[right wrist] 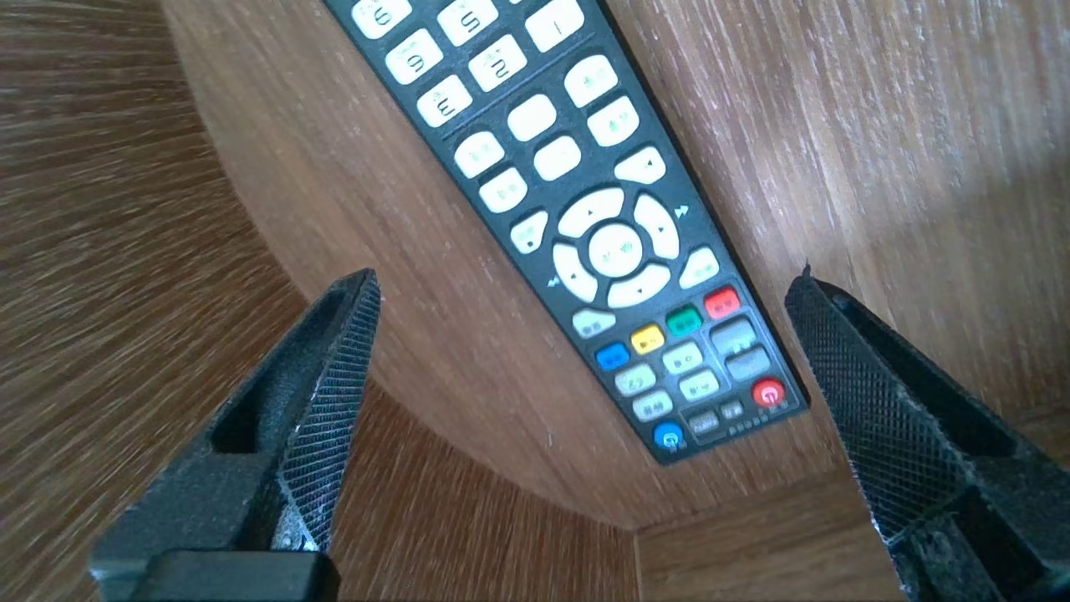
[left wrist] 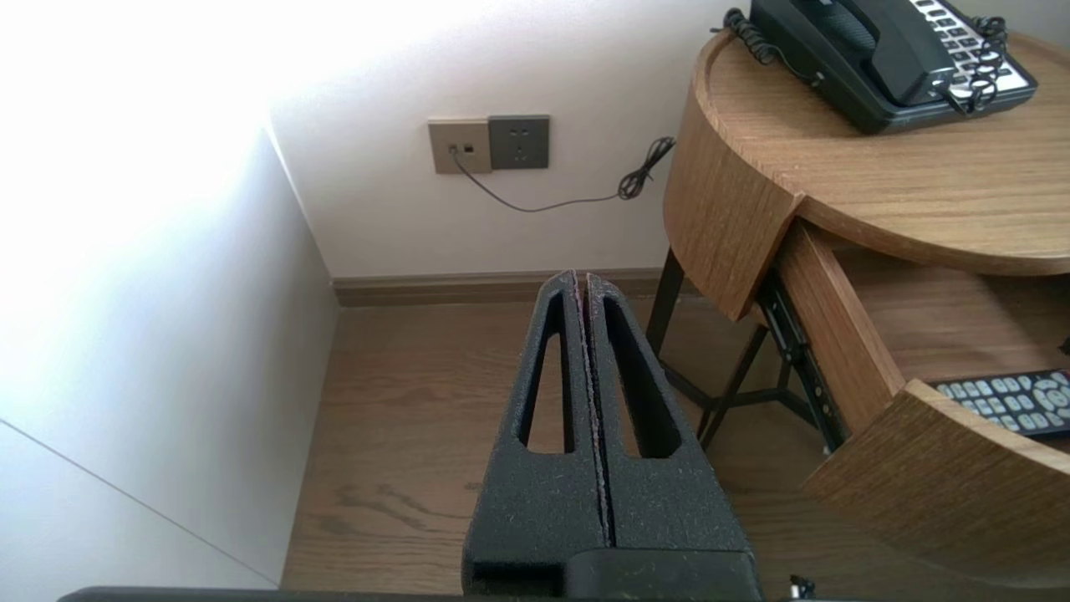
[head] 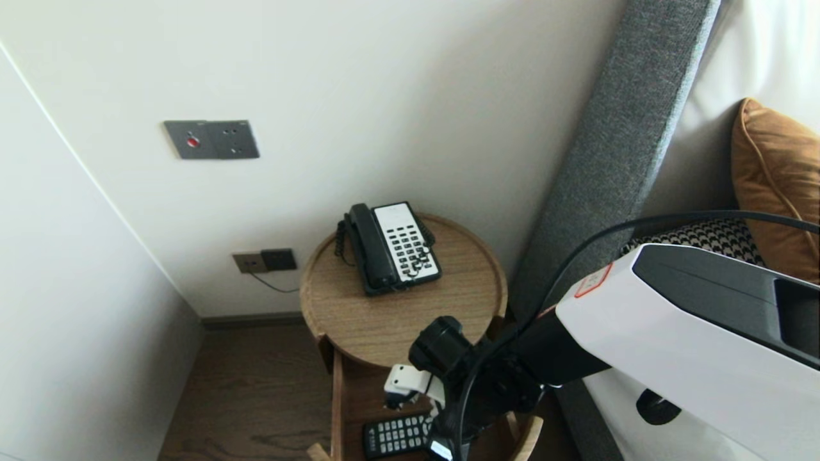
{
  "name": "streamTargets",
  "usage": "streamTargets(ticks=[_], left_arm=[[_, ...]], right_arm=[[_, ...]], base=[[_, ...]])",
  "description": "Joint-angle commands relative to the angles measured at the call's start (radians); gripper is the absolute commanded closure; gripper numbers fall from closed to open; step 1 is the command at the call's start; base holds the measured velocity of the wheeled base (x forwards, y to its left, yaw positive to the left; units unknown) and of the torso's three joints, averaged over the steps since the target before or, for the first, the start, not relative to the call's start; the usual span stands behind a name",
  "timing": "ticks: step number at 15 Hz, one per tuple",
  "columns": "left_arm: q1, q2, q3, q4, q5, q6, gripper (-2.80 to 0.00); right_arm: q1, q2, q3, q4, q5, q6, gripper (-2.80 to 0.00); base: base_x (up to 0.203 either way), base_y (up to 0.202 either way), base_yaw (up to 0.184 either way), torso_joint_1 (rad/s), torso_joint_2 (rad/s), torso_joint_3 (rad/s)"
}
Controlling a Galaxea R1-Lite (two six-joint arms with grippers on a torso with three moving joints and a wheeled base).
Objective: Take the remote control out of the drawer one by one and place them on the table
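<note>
A black remote control (right wrist: 585, 209) with white and coloured buttons lies flat on the floor of the open wooden drawer (right wrist: 376, 209). My right gripper (right wrist: 589, 280) hangs open just above the remote's power-button end, one finger to each side, touching nothing. In the head view the right arm reaches down into the drawer (head: 337, 397), beside the remote (head: 397, 435). My left gripper (left wrist: 581, 276) is shut and empty, parked over the wood floor beside the table, with the remote (left wrist: 1011, 401) off to one side of it.
A black and white desk phone (head: 392, 246) sits on the round wooden side table (head: 397, 314) above the drawer. Wall sockets (head: 264, 261) are behind it. A grey headboard (head: 615, 160) and an orange cushion (head: 775, 186) stand to the right.
</note>
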Motion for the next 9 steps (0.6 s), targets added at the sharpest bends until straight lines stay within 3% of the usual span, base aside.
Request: streamTargets(ticks=[1,9], left_arm=[[0.000,0.000,0.000,-0.002,0.000,0.000,0.00],[0.000,0.000,0.000,-0.002,-0.001,0.000,0.00]], right_arm=[[-0.019,0.024,-0.011,0.001,0.003,-0.005,-2.80],[-0.051,0.057,-0.063,0.002,0.006,-0.025,-2.80]], base=[[0.000,0.000,0.000,0.000,0.00,0.000],[0.000,0.000,0.000,0.000,0.00,0.000]])
